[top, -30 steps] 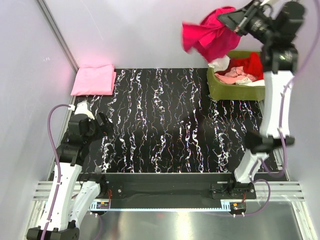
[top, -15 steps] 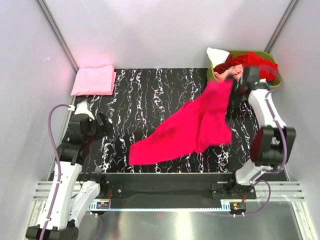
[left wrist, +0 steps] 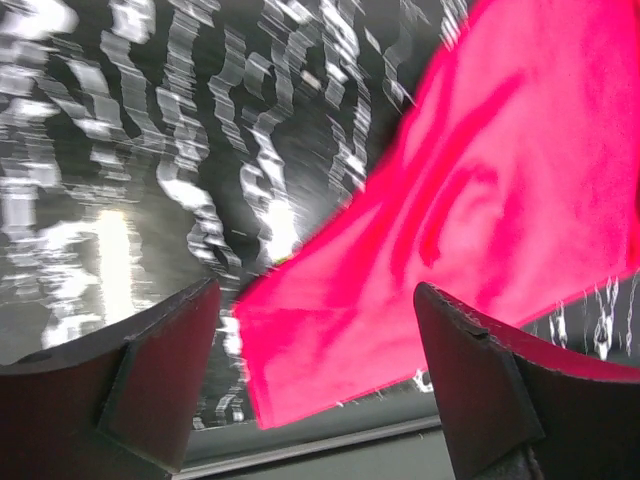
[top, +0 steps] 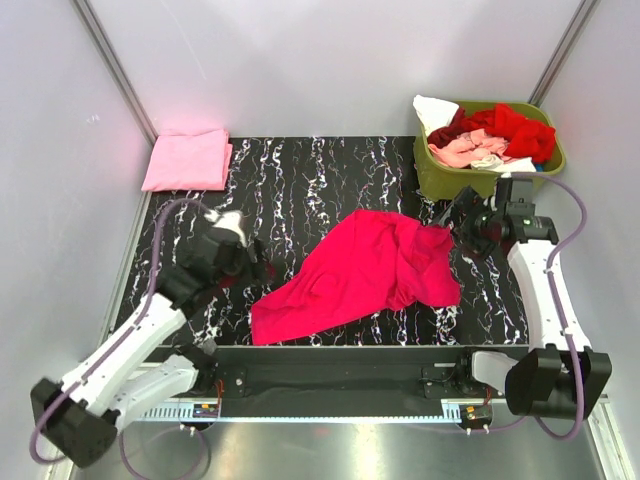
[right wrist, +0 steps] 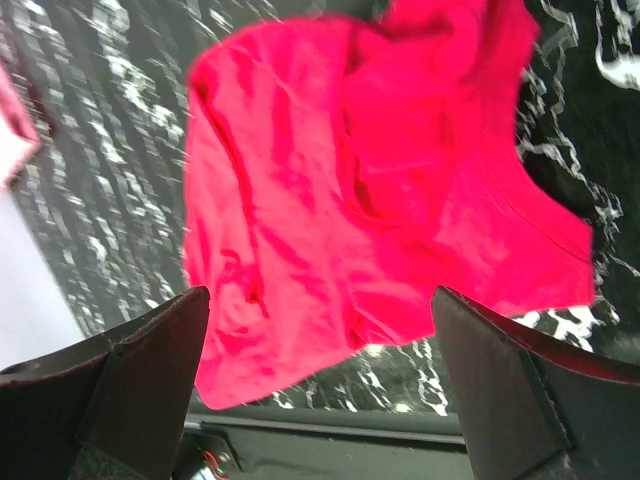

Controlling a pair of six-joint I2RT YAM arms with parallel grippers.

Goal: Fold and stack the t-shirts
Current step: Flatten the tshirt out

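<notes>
Currently the magenta t-shirt (top: 370,270) lies unfolded and rumpled on the desk (top: 300,180), running from its near edge toward the right edge.

**Risks, near to far**
- The shirt's near-left corner sits just beside the near edge of the desk. A drag toward that edge could likely pull the hem off the surface.
- The middle of the cloth carries ridges and creases. Folding before flattening would probably trap them and give an uneven stack.
- The right-hand part is bunched, with layers overlapping. A pinch there may take two layers at once, so the shirt would lift twisted.
- At the far right corner, the olive-green basket (top: 440,180) stands near the right arm. A wide swing could knock it or snag the red t-shirt (top: 520,130) heaped in it.
- The folded light pink t-shirt (top: 187,158) lies at the far left corner, well apart, at low risk.

**Jaws**
- Left gripper (left wrist: 315,300): jaws spread wide, holding nothing, aimed at the near-left corner of the cloth. Contact cannot be confirmed.
- Right gripper (right wrist: 320,300): jaws spread wide, empty, above the shirt's right side.
</notes>
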